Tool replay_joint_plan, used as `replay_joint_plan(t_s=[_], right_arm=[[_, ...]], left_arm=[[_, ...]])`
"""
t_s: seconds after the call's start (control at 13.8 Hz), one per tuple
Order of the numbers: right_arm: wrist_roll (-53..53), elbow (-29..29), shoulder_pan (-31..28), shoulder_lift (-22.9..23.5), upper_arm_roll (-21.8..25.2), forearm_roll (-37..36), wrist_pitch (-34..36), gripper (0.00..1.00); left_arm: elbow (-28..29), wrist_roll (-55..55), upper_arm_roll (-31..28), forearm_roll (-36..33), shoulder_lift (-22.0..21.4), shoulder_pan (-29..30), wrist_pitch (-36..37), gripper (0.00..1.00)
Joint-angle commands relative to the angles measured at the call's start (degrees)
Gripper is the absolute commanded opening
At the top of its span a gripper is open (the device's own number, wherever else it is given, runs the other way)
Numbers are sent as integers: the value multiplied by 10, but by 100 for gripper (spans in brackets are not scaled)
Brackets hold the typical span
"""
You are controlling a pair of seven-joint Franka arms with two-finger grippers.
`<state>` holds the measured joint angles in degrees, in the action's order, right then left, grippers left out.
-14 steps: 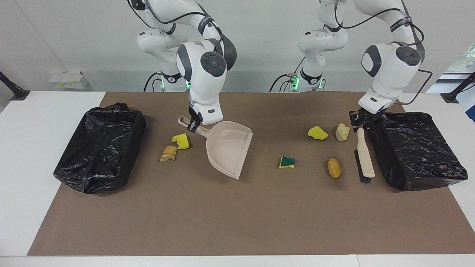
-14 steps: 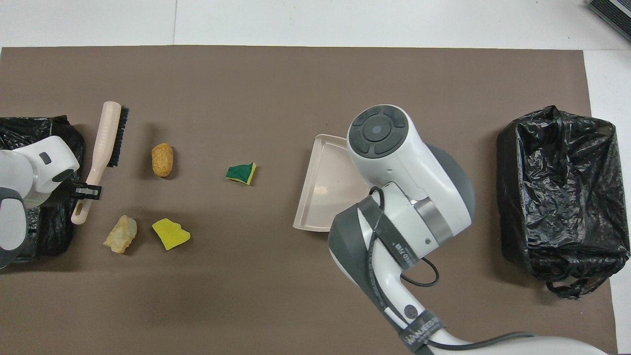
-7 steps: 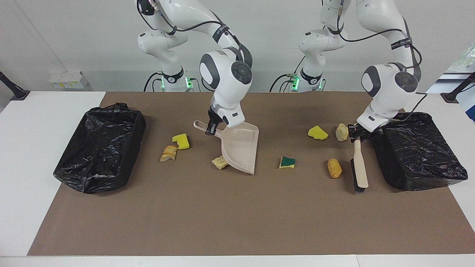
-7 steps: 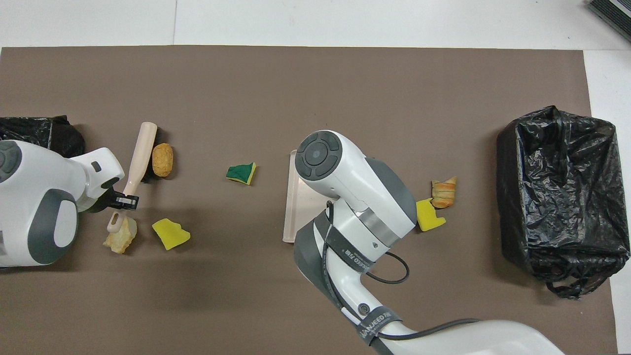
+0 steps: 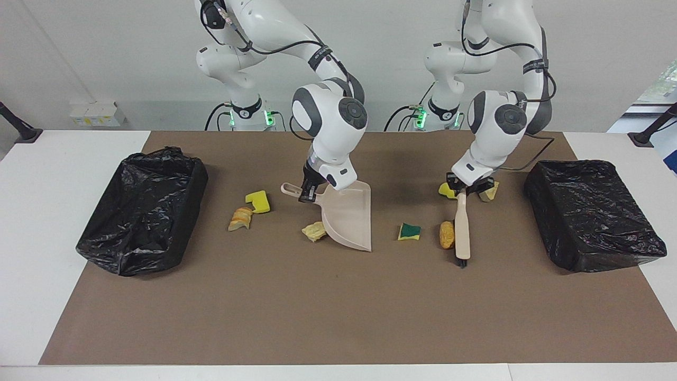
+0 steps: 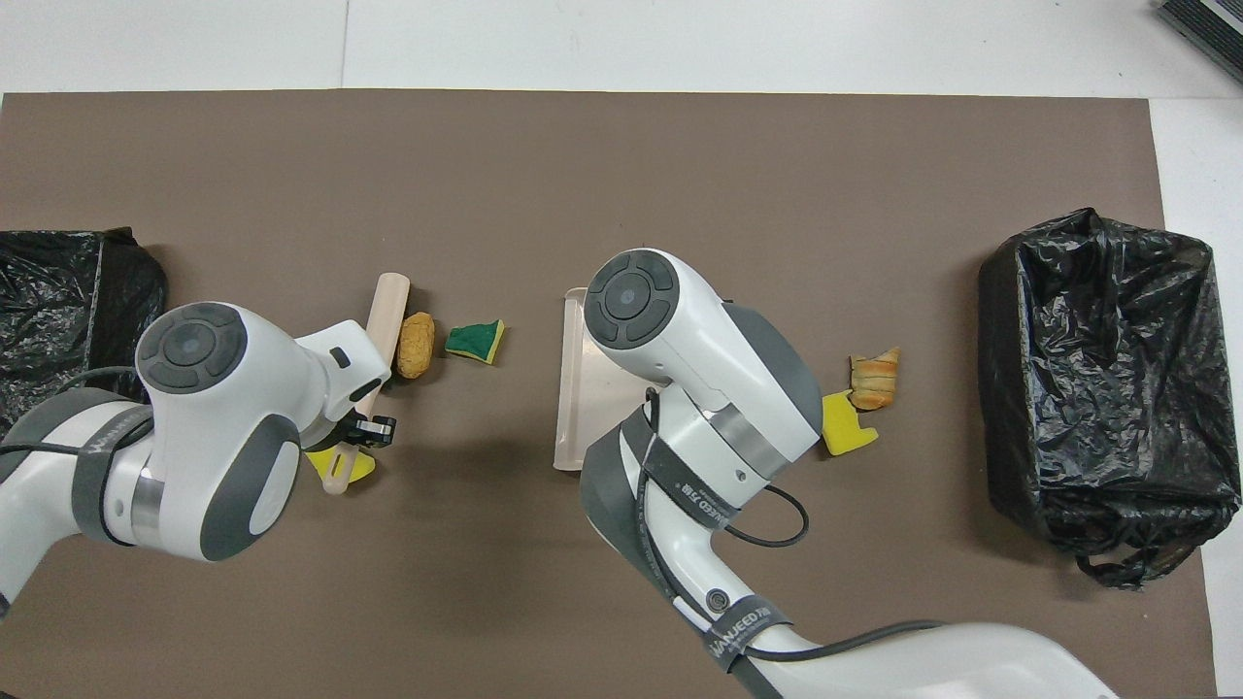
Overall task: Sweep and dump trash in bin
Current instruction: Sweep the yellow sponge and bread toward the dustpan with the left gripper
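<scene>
Croquette (image 5: 447,234) touches brush (image 5: 463,233) — left gripper (image 5: 464,187) seemingly clamps its handle.

1. A brown paper mat (image 5: 328,312) covers most of the white table (image 5: 63,159).
2. A white power strip (image 5: 98,114) sits at the table's edge nearest the robots, toward the right arm's end.
3. A dark object (image 6: 1204,19) lies at the table's corner farthest from the robots.

croquette (image 5: 447,234) touching brush (image 5: 463,233), beside sponge piece (image 5: 409,231)
</scene>
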<state>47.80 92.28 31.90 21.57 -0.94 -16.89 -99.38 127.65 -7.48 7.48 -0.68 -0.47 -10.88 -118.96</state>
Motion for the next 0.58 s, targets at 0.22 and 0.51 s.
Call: replay_joint_plan(t_s=[0.22,0.51], right_arm=[[9,-3,0,8,-3,-1,-18,0],[8,-3,0,8,-3,0,-18,0]], left_arm=[[10,-92,-11,-9,-108,17,129,0],[53,-100,-11,-14,-171,78,200,0]])
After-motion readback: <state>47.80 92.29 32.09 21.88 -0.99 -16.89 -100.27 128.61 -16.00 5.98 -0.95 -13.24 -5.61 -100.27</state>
